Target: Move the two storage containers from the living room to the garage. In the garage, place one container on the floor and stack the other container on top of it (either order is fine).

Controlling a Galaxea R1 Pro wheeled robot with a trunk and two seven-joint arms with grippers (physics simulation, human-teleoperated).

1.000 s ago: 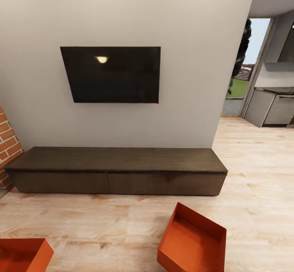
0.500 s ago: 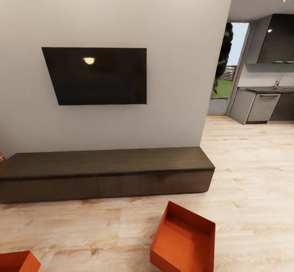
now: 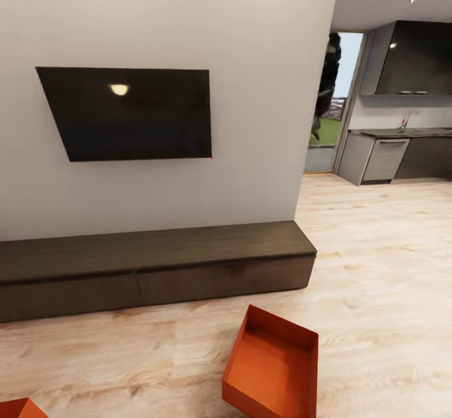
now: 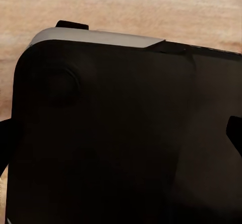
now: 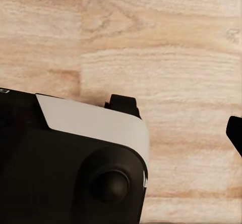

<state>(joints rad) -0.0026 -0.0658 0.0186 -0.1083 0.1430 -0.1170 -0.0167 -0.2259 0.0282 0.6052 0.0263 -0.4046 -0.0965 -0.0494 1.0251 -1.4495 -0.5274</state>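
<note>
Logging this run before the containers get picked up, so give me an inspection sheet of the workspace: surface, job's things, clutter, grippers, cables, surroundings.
Surface: light wood-plank floor.
Job's things: one orange-red container on the floor in front of the bench; corner of a second container at the head view's lower left edge.
Clutter: nothing seen.
Grippers: open or shut cannot be told; wrist views show dark robot body over wood floor.
Cables: nothing seen.
Surroundings: black wall TV, white wall, kitchen cabinets beyond.

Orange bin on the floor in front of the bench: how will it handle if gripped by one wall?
The storage container looks thin-walled and lidless, so probably light, and a wall may flex when pinched. It is shallow and flat-bottomed, so unlikely to tip or roll; on the smooth wood-plank floor it would likely slide if pushed.
</note>
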